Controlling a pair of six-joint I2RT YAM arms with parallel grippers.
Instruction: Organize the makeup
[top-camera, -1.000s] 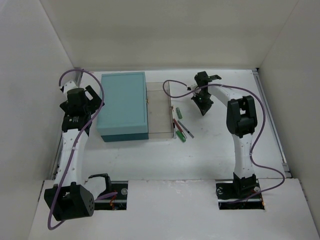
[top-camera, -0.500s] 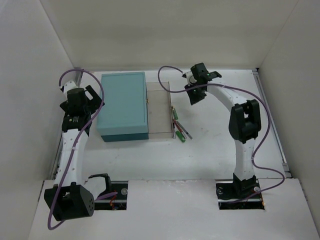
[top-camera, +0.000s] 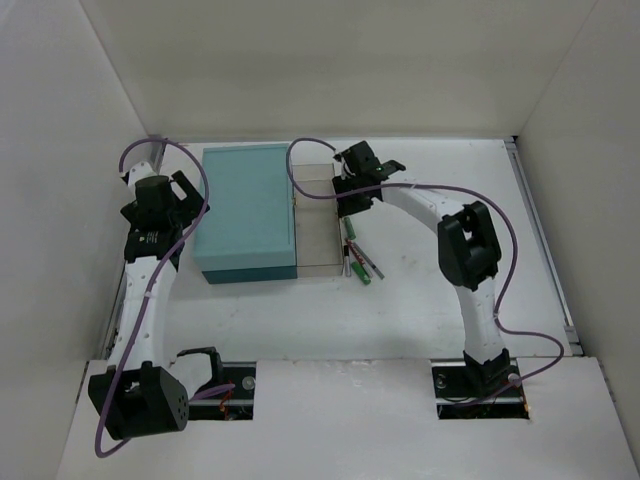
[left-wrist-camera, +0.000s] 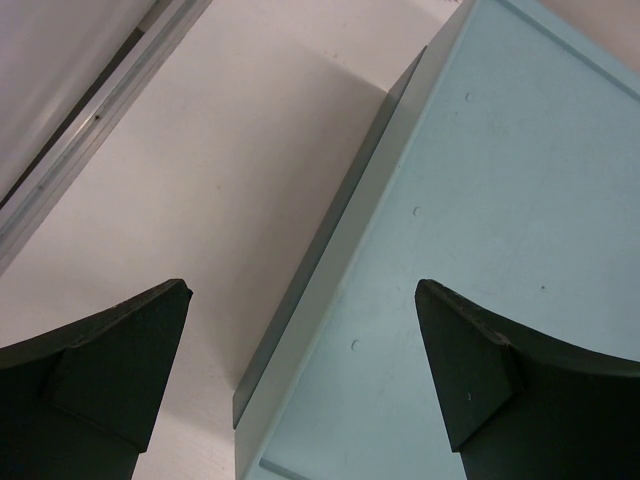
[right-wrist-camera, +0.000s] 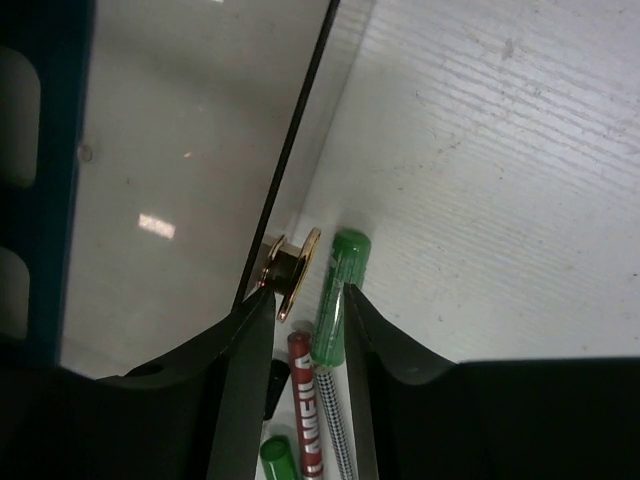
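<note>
Green tube (right-wrist-camera: 338, 290) flat on table (right-wrist-camera: 480, 150) beside red pencil (right-wrist-camera: 303, 400), top end near gold knob (right-wrist-camera: 290, 268) of clear drawer (right-wrist-camera: 190, 140); other makeup (top-camera: 358, 262) clustered there. Right pincer (right-wrist-camera: 306, 297) narrow, nothing gripped, above cluster. Left pincer (left-wrist-camera: 302, 290) wide, empty, over left edge of teal box (left-wrist-camera: 500, 230).

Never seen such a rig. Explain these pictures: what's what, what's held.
Two robot arms are bolted at a white table's near edge. The overhead picture shows both; the other two come from cameras on each wrist, looking past the dark fingers. A teal box lies on the table, a clear drawer beside it, then green tubes and pencils. The left gripper is wide open over the box's edge, holding nothing. The right gripper hangs by the tubes, fingers partly open; any grip is unclear.
</note>
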